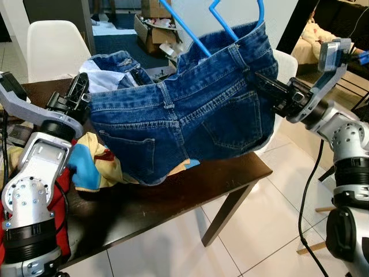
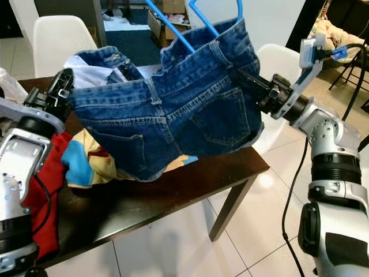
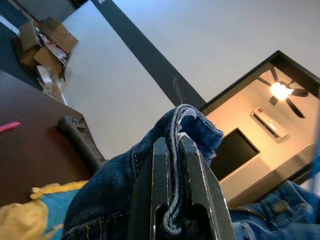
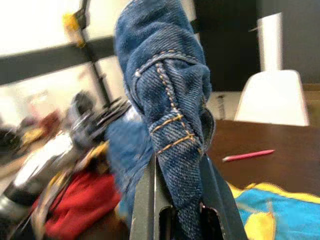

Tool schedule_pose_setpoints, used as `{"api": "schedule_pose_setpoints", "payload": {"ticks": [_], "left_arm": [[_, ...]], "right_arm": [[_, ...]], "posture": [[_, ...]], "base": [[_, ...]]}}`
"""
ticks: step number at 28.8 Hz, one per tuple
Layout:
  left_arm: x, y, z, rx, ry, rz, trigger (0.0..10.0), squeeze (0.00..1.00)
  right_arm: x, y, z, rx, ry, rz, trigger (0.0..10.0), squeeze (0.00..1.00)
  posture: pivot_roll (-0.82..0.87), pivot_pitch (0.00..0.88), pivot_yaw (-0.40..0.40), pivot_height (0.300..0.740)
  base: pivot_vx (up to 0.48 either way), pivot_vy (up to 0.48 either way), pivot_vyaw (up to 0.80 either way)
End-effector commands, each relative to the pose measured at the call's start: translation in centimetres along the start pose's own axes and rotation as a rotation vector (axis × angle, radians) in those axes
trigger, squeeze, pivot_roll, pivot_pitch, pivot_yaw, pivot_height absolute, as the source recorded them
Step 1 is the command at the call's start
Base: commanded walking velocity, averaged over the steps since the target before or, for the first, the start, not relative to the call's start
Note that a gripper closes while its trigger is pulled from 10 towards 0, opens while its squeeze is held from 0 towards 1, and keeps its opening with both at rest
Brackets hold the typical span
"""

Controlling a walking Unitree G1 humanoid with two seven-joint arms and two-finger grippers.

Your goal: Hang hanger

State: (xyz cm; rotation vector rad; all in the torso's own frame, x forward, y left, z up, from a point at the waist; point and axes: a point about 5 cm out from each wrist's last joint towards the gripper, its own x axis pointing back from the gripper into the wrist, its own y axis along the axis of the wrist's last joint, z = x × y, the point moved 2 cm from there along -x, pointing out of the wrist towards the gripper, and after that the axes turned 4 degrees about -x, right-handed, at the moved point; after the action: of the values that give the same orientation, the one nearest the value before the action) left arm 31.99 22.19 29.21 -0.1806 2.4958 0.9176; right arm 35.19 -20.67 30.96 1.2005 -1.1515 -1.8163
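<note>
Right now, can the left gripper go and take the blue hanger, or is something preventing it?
Probably not yet. The left gripper is shut on the waistband of the denim shorts, holding one end up. The blue hanger sticks out above the shorts, toward the right gripper, which clamps the other end.

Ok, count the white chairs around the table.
2. One white chair stands behind the table on the robot's left. The other chair is at the far right corner, partly behind the denim shorts. More may be hidden behind the shorts.
</note>
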Motion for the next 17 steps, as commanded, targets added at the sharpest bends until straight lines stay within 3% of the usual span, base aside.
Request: {"api": "schedule_pose_setpoints", "payload": {"ticks": [1,11,17], "left_arm": [[0.2,0.8,0.4,-0.027,0.020,-0.028,6.4,0.00],[0.0,1.2,0.3,-0.033,0.008,-0.040,6.4,0.00],[0.0,1.3,0.0,-0.030,-0.004,-0.040,6.4,0.00]], "right_arm": [[0.6,0.0,1.0,0.029,0.072,0.045,0.0,0.00],[1.3,-1.5,2.0,0.115,0.134,0.210,0.0,0.00],[0.9,-2.6,0.8,0.215,0.020,0.335,0.0,0.00]], "posture": [[0.13,0.077,-0.116,0.740],[0.13,0.066,-0.111,0.740],[0.13,0.067,-0.110,0.740]], "base": [[0.000,0.000,0.00],[0.000,0.000,0.00],[0.000,0.000,0.00]]}}
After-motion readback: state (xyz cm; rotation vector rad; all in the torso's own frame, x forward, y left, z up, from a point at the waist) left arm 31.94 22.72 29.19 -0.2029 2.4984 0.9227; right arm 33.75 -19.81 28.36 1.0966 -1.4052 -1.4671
